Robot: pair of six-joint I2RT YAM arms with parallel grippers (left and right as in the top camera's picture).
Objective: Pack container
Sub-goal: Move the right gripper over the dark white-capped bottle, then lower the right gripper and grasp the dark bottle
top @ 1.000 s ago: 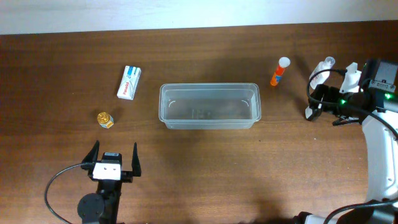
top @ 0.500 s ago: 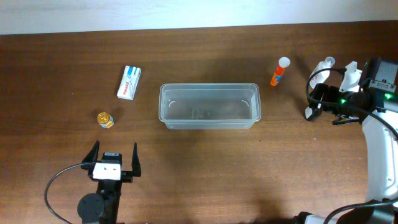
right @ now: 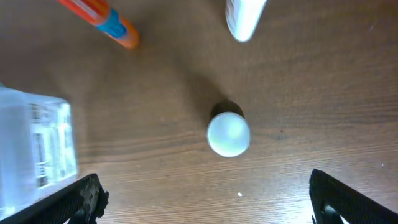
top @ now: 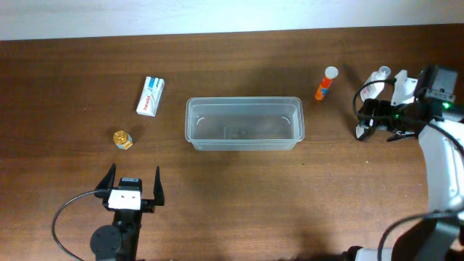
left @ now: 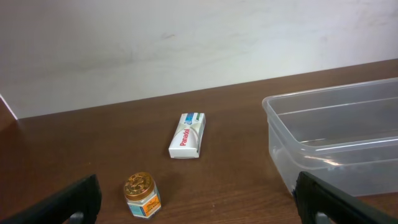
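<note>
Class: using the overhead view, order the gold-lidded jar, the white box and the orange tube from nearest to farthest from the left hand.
1. Gold-lidded jar, just beyond the left hand.
2. White box, farther back.
3. Orange tube, far right.

- the medicine box (top: pixel 150 96) lies left of the container (top: pixel 190 123), slightly behind it
- the small jar (top: pixel 122 139) lies farther left, level with the container's front
- the glue stick (top: pixel 326 83) lies right of the container, behind it

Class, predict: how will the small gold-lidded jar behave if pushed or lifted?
The jar looks squat and stands upright, so it probably slides rather than tips. It is small, so likely light. Knocked over, its round body could roll.
</note>
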